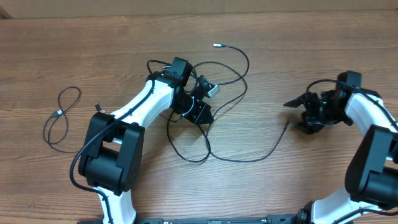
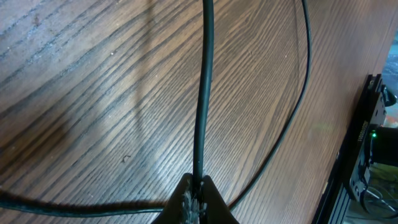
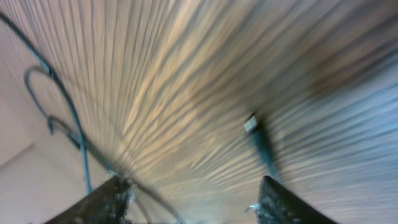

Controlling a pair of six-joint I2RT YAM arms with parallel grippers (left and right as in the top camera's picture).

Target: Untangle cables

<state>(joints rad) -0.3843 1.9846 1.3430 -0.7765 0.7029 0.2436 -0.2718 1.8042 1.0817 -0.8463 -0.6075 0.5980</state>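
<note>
The left gripper [image 2: 193, 198] is clamping shut on a black cable [image 2: 204, 93], which is running taut and straight away from the fingertips in the left wrist view. A second cable [image 2: 298, 106] is curving along the wooden table [image 1: 311, 50] just to the right of it, and a black frame [image 2: 367, 143] with a small green light is standing at the table's edge.

From overhead, the tangle of cables [image 1: 224, 81] is lying in the middle of the table, its loops crossing around and under the left gripper. The left arm [image 1: 149, 99] is reaching across the tangle's left side and covering part of it. One silvery plug tip [image 1: 216, 45] is sticking out at the top, clear of the loops. A long strand [image 1: 249, 155] is sweeping out from the tangle toward the right gripper [image 3: 193, 186].

The right gripper is hovering with its fingers apart, gripping nothing. Its wrist view is blurred, but a plug end [image 3: 250, 124] is lying on the wood ahead of the fingers.

A separate cable loop [image 1: 62, 115] is resting well apart, on the far left.
</note>
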